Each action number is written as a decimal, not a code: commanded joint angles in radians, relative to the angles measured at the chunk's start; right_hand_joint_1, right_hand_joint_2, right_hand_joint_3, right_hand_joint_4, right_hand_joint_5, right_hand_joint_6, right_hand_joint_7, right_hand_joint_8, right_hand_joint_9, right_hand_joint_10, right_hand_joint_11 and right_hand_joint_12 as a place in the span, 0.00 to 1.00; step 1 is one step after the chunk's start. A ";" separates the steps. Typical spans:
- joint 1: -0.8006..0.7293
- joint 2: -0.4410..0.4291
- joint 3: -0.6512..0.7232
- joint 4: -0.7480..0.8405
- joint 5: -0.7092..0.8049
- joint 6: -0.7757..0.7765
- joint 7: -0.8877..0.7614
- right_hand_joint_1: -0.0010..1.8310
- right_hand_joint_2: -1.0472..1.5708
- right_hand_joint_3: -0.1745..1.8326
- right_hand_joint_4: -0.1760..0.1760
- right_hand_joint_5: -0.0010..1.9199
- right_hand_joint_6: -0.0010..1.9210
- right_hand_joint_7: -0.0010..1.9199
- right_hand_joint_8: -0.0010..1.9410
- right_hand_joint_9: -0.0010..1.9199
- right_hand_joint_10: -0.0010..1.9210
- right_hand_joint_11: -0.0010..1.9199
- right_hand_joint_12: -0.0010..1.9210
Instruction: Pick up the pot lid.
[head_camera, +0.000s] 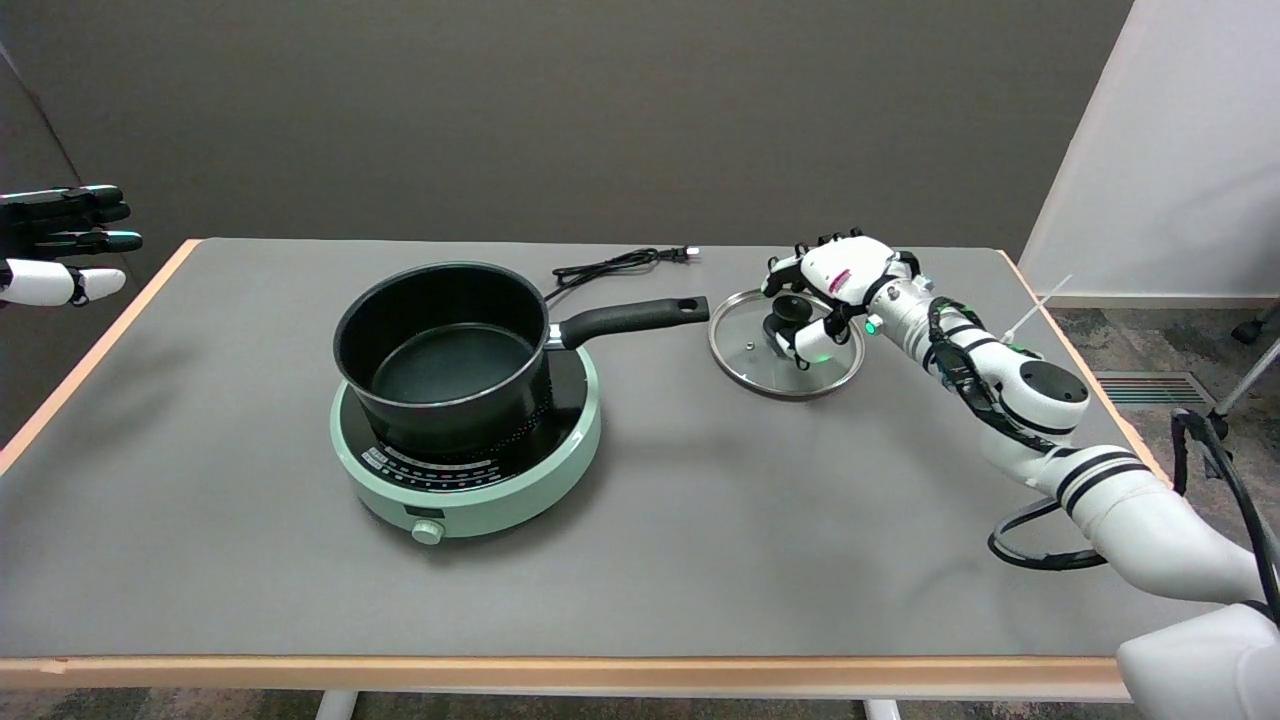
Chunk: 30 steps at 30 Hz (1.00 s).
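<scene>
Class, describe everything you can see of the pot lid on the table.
The pot lid is round clear glass with a metal rim, a small vent hole and a black knob on top. It lies flat on the grey table, right of the pot's handle. The right hand is over it, fingers around the knob.

Even, soft light falls from overhead and the picture is sharp throughout. Faint, diffuse shadows lie on the table (700, 520) below the right hand (835, 290). The glass lid (760, 365) under that hand catches mild glare along its metal rim.
</scene>
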<state>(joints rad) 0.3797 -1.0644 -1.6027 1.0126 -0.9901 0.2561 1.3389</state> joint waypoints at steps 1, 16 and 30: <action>0.023 0.008 -0.021 -0.010 -0.022 0.014 0.004 0.44 0.64 0.53 1.00 0.32 0.19 0.39 0.15 0.38 0.28 0.24 0.41; 0.059 0.010 -0.073 -0.070 -0.022 0.014 0.024 0.44 0.64 0.53 1.00 0.32 0.18 0.38 0.14 0.38 0.30 0.25 0.43; 0.058 0.031 -0.073 -0.068 -0.022 0.014 0.033 0.45 0.64 0.53 1.00 0.34 0.22 0.40 0.15 0.39 0.32 0.25 0.43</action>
<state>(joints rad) 0.4287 -1.0514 -1.6640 0.9572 -1.0100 0.2685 1.3595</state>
